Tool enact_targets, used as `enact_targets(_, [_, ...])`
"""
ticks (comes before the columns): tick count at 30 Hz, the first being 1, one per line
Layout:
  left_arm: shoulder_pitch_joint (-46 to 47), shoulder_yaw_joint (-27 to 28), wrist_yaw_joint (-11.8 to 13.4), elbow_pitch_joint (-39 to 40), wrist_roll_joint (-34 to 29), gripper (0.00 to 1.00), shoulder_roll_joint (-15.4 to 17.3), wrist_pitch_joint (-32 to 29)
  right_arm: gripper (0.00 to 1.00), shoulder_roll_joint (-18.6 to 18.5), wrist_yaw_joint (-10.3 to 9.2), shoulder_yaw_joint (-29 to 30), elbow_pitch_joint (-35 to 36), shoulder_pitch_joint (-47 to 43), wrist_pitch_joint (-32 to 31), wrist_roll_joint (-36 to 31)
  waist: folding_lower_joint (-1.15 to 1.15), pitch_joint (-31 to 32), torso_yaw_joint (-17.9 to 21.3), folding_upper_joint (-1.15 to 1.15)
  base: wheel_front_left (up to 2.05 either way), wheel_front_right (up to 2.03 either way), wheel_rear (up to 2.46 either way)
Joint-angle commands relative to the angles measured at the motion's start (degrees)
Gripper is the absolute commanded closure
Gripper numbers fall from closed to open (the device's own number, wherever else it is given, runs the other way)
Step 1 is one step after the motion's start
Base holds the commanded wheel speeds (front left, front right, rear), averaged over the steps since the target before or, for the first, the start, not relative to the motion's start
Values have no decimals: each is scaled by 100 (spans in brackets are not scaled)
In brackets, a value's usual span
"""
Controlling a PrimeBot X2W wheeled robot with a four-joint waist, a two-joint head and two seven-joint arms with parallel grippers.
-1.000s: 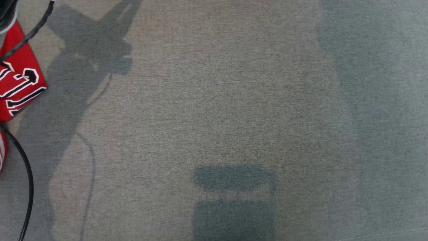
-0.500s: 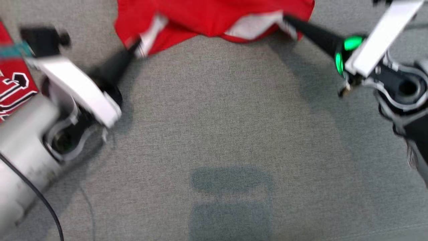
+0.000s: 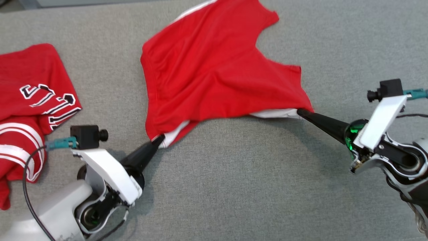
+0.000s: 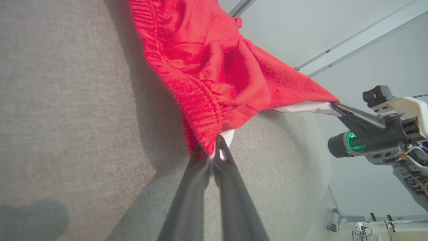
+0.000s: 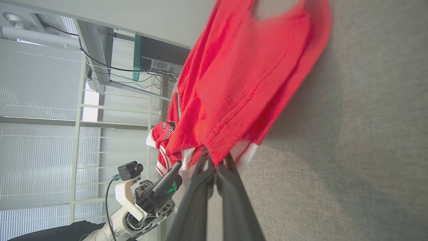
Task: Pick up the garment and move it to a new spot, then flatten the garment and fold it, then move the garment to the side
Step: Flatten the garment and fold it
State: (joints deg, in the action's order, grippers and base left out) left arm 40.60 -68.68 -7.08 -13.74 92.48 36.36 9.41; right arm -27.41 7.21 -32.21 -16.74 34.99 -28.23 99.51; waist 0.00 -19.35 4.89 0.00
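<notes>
The garment (image 3: 214, 70) is a pair of red shorts with white trim, stretched between both grippers above the grey table. My left gripper (image 3: 159, 139) is shut on its near-left corner, seen up close as red cloth (image 4: 214, 83) pinched at the left gripper's tips (image 4: 212, 152). On the near-right corner my right gripper (image 3: 300, 112) is shut as well; the right wrist view has the garment (image 5: 247, 73) hanging from the right gripper's tips (image 5: 215, 160). The far end of the cloth rests on the table.
A second red garment with black-and-white lettering and white stripes (image 3: 30, 107) lies crumpled at the table's left. The grey table surface (image 3: 234, 187) spreads in front of me. A black cable (image 3: 26, 194) loops by my left arm.
The head camera has swung, bringing the garment and both arms into the picture. Both grippers stay shut on the garment's corners, and the cloth now spreads wider between them.
</notes>
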Motion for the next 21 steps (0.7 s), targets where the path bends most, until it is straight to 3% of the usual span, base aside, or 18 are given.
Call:
enact_targets(1, [0,179,-40,63,24,100,164,0,100,-159,28,77,179,-171,18,40,0,158,-24,0,0,0,0])
enact_targets(8, [-343,110,-40,24,-183,100,189,115,100,-344,28,425,200,-617,197,-159,0,443,-44,0,0,0,0])
enact_targets(21, [-915,-66,-40,-110,-204,100,130,171,100,-472,28,415,-104,-1231,105,-458,0,912,-138,0,0,0,0])
